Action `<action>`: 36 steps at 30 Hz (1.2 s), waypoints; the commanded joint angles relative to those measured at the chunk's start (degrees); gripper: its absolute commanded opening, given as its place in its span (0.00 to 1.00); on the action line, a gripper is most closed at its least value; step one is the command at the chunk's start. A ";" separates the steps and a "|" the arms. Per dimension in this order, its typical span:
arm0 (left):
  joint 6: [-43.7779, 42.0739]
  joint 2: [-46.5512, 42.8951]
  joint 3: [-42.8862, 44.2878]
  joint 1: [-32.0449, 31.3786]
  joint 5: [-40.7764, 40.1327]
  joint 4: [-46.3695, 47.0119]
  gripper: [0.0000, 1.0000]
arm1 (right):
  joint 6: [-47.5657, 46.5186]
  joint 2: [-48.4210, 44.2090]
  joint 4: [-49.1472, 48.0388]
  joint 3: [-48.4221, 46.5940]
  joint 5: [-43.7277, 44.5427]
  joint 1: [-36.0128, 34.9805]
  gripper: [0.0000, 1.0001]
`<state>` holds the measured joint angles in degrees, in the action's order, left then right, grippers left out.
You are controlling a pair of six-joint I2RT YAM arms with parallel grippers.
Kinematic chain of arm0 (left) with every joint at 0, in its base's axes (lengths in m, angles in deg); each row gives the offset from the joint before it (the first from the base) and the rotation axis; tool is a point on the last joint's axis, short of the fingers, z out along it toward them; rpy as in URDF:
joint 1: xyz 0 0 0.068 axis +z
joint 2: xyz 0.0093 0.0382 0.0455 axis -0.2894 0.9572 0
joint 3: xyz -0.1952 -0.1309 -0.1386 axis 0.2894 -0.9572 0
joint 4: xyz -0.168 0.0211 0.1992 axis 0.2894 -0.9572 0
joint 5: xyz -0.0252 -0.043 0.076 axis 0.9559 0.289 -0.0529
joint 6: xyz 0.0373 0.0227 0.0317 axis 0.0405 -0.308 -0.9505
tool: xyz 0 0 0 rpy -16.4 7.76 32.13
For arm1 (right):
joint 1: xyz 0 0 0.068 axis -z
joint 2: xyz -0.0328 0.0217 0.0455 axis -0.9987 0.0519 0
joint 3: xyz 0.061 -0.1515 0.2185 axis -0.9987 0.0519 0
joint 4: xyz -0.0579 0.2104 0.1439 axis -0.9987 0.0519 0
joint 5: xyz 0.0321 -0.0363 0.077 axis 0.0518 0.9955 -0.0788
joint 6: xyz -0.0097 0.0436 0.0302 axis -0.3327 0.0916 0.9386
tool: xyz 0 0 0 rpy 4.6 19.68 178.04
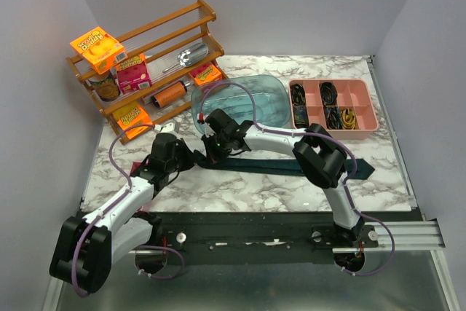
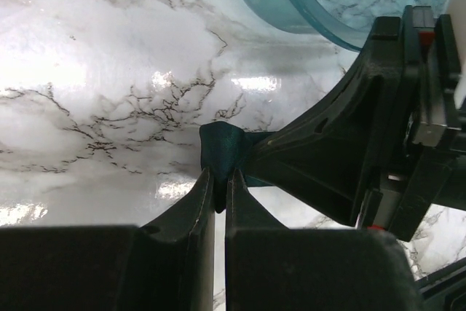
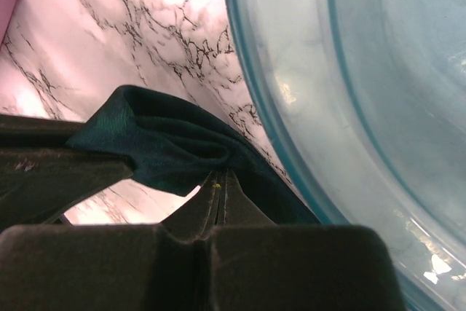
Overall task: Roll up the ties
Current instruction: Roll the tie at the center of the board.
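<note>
A marble-patterned surface (image 1: pixel 255 191) under grey walls carries the dark teal tie (image 1: pixel 291 167). It lies stretched left to right just near of the translucent blue tub (image 1: pixel 262 100), broad end to the right. Both arms meet at its left, narrow end. The left end effector (image 2: pixel 220 183) is pinched tight on a small fold of fabric. The right end effector (image 3: pixel 218 183) is likewise closed on a bunched fold beside the tub wall. To roll well, I judge one should anchor the core while the other turns it rightward, with edges aligned, tension even, and clear of the tub.
</note>
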<state>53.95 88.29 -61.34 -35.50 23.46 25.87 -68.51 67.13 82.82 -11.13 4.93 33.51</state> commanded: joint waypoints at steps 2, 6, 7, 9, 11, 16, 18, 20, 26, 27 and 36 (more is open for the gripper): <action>-2.14 0.33 3.81 -4.17 -6.91 -3.86 0.00 | -0.10 1.19 0.70 -1.71 -1.50 -0.27 0.00; -1.96 2.26 5.57 -7.42 -9.30 -4.30 0.00 | 0.08 1.37 0.70 -1.97 -1.41 -0.27 0.00; -1.79 3.05 6.09 -8.38 -9.56 -4.22 0.00 | -0.01 1.63 0.79 -2.15 -1.41 -0.19 0.00; -1.70 3.76 6.62 -9.27 -10.26 -4.13 0.00 | 0.08 1.89 0.79 -2.23 -1.58 -0.27 0.01; -1.26 4.46 7.15 -10.41 -11.22 -4.04 0.00 | 0.08 2.15 0.70 -2.23 -1.50 -0.19 0.00; -1.00 5.16 8.47 -12.17 -13.16 -4.13 0.00 | 0.25 2.51 0.70 -2.41 -1.50 -0.19 0.00; -1.08 5.52 9.08 -12.79 -13.95 -4.74 0.00 | 0.25 2.77 0.70 -2.59 -1.76 -0.18 0.00; -1.08 6.13 9.61 -13.31 -14.39 -4.83 0.00 | 0.34 2.86 0.61 -2.59 -2.02 -0.27 0.00; -1.70 8.50 10.84 -14.37 -15.18 -5.79 0.00 | 0.43 2.51 0.35 -2.68 -2.81 -0.19 0.01; -1.87 8.68 11.02 -14.46 -15.71 -6.23 0.00 | 0.52 2.51 0.26 -2.59 -2.99 -0.27 0.00; -3.02 7.45 14.71 -14.63 -26.15 -17.30 0.00 | 1.22 -1.00 -0.27 -1.63 -3.69 -0.18 0.00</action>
<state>51.72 96.66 -49.75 -49.88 5.77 14.98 -68.05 68.01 83.39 -12.20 3.23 33.51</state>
